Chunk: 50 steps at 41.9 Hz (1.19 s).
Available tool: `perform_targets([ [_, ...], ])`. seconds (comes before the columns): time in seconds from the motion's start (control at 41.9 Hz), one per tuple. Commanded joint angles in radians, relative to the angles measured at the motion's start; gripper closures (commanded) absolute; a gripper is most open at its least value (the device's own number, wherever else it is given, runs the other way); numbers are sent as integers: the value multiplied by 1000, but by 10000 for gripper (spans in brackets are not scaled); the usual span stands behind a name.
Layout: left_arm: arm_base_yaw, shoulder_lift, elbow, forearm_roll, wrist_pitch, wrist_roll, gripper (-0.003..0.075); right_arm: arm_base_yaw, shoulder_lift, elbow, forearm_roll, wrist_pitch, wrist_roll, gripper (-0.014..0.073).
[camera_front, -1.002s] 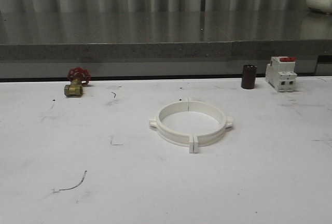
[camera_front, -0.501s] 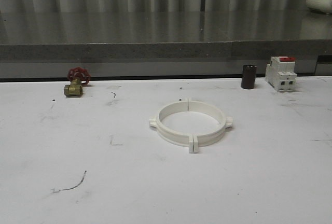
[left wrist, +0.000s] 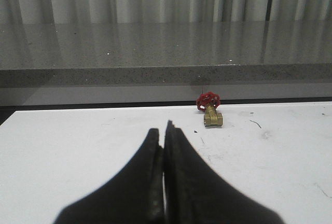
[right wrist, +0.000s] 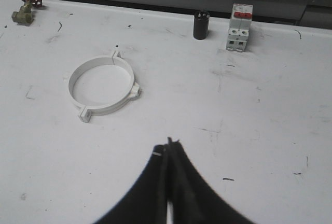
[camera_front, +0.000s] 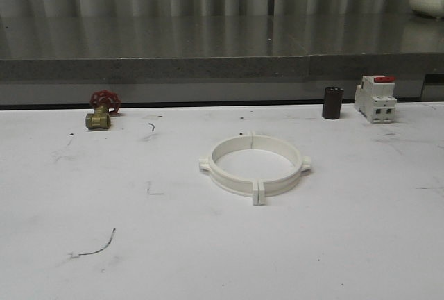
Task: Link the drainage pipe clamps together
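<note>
- Nearest, at each wrist: left hand (left wrist: 165, 130) and right hand (right wrist: 168, 146), both with dark tapering fingers pressed together, pinching nothing, both well apart from the task's parts.
- Underneath: a white matte counter (camera_front: 104, 258), flat, scuffed with dark marks and one thin curved scratch.
- Mid-counter: drainage pipe clamps (camera_front: 254, 164), two white semicircular half-rings lying flat, ends meeting to form a closed ring; seams at near and far sides, paired flat tabs side by side at the near seam, small lugs at left and right.
- Probably light, rigid moulded plastic with a smooth, somewhat slippery skin; likely to slide on the counter if nudged rather than bend.
- Best taken across the thin band wall away from the seams, or at the side lugs; near tabs suited to squeezing together.
- Farther back: a brass valve (camera_front: 99, 118) with red handwheel at left, a dark cylinder (camera_front: 332, 103) and a white-and-red boxy breaker (camera_front: 375, 98) at right.
</note>
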Motion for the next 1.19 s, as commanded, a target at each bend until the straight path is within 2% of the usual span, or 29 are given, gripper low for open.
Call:
perform_targets([
  [0.0, 1, -12, 23, -9, -88, -4, 741, -3, 6, -25, 8, -68, -6, 713],
  [0.549, 1, -12, 23, -9, -88, -4, 741, -5, -12, -7, -13, -89, -7, 713],
  [0.62, 1, -12, 23, -9, -88, -4, 741, -20, -56, 46, -42, -142, -7, 713],
  [0.811, 1, -12, 23, -9, -88, -4, 741, -98, -269, 320, -49, -454, -7, 713],
  [0.93, 1, -12, 23, -9, -88, -4, 741, -109, -396, 496, -49, -603, -7, 713],
  [1.05, 1, -12, 23, -9, -88, -4, 741, -111, -483, 640, -49, -703, -7, 713],
  [1.169, 1, -12, 23, -9, -88, -4, 741, -130, -552, 715, -48, -768, -7, 713],
])
